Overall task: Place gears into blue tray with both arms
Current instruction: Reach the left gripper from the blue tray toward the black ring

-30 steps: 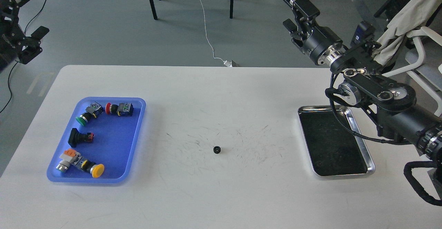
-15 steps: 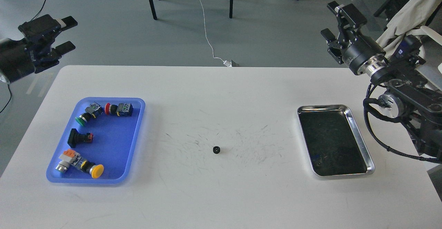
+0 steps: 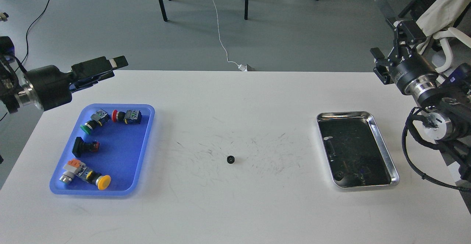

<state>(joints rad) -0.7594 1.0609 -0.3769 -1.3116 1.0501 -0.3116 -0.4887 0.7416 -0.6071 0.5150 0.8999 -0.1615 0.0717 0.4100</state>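
The broad white rectangular worktop (image 3: 235, 207) carried everything. The two black robot arms flanked it: the left gripper (image 3: 110, 67) reached in over the worktop's far left corner, above and beyond the tray, its jaws seen edge-on, so I cannot tell whether they were wide or narrow. The right gripper (image 3: 395, 41) was raised off the worktop's right edge, jaws apart and holding nothing.

The rectangular blue plastic tray (image 3: 143, 144) with its raised rim sat at the left, holding several colour-capped push-button switches (image 3: 88, 124) but no gear that I could make out. The shiny steel tray (image 3: 382, 144) with its dark inside lay at the right.

One tiny black toothed gear (image 3: 230, 159) lay alone near the worktop's middle, well apart from both trays and grippers. By my judgement the task had barely begun: that gear was ungrasped, and reaching, gripping and carrying it to the blue tray all remained.
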